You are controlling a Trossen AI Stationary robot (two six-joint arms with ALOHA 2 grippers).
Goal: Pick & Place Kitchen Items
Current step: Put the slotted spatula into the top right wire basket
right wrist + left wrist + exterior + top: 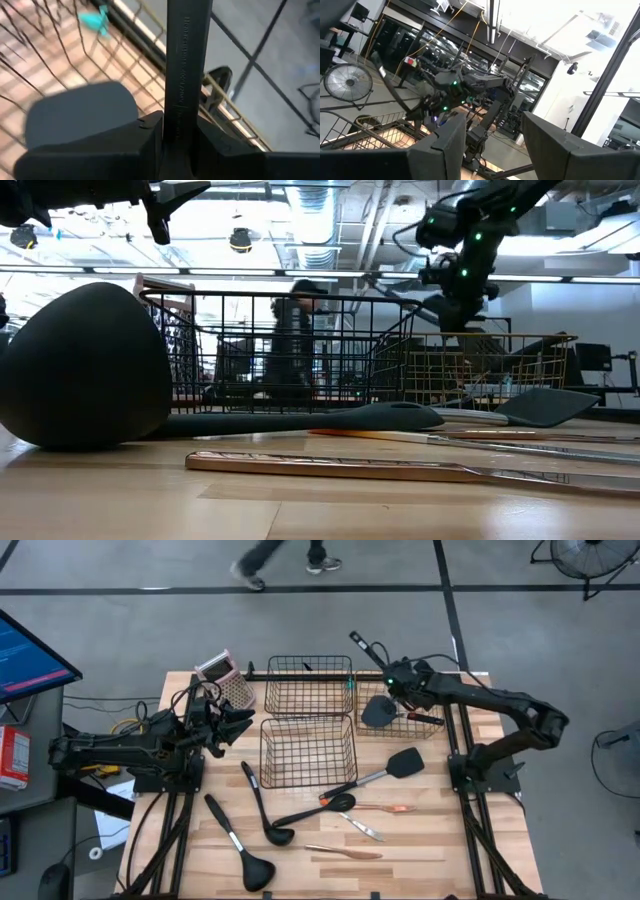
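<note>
Sorting of the kitchen items is judged to be at an early stage, with one piece in transit and most of the stock left on the table. The right gripper point(392, 680) is closed on the dark handle of a black utensil point(378, 710), and a black turner lies in the gold wire basket point(440, 730) at the far right; in the right wrist view the handle point(187, 75) is seen pinched between the jaws, the blade point(82, 117) below it. Nothing else can be made out in that basket for certain. One small dark piece point(307, 667) appears to lie in the far black basket point(275, 690); the near black basket point(270, 755) is seen without contents. Left on the table: a black spatula point(400, 764), a slotted spoon point(335, 805), two black ladles point(275, 830) point(255, 873), and three thin copper-handled pieces point(385, 808) point(360, 828) point(345, 853). The left gripper point(235, 725) is parked at the left edge beside the pink-topped grater point(225, 675), raised, its fingers point(445, 145) parted with nothing between them. About seven placements are judged outstanding.
</note>
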